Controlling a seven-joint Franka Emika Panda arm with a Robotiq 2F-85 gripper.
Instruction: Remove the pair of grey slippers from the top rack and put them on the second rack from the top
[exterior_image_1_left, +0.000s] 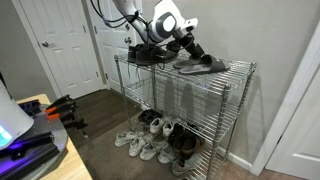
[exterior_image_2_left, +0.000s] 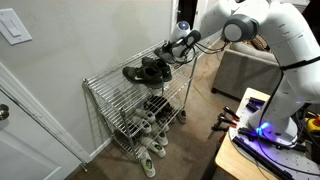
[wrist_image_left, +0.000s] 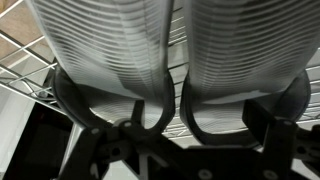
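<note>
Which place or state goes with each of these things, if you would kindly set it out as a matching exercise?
Things:
1 pair of grey slippers
2 black lace-up shoes
3 white sneakers
4 gripper

Place or state:
a lowest down, at the foot of the unit
b open, just above the slippers
c top rack, under the gripper
d top rack, the end away from the slippers

Pairs: 1-c, 2-d, 3-a, 4-b

White, rounded arm segments with darker joints (glossy shells); the tool at its end is black.
</note>
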